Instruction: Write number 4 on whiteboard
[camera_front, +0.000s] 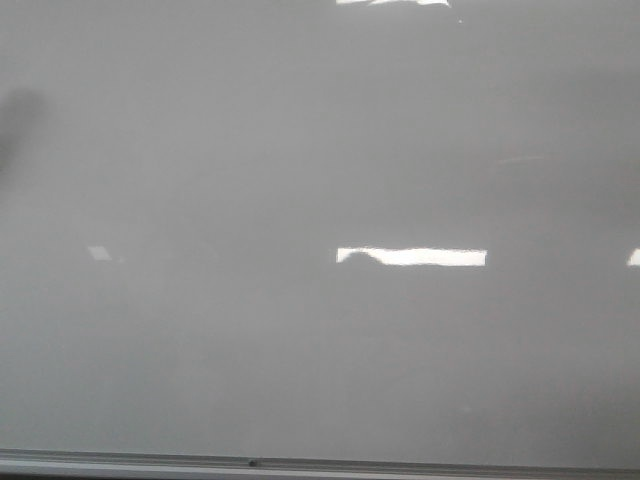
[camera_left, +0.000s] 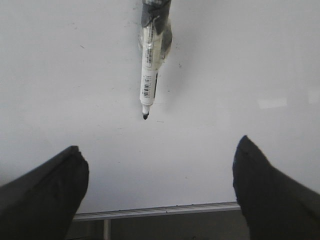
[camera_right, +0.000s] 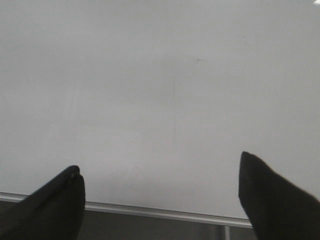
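Note:
The whiteboard (camera_front: 320, 180) fills the front view, pale grey and glossy with bright reflections. No number 4 shows on it in any view. In the left wrist view a white marker (camera_left: 149, 75) with a black tip (camera_left: 145, 117) points at the whiteboard (camera_left: 240, 75); its far end is wrapped in dark tape. I cannot tell if the tip touches. My left gripper (camera_left: 160, 142) is open and empty, the jaws wide apart and away from the marker. My right gripper (camera_right: 160, 161) is open and empty in front of the whiteboard (camera_right: 150, 75).
The board's grey metal bottom frame (camera_front: 300, 462) runs along the lower edge and also shows in both wrist views (camera_left: 160, 211) (camera_right: 150, 212). A dark shadow (camera_front: 20, 110) lies at the board's left. A faint thin vertical line (camera_right: 174, 127) marks the board.

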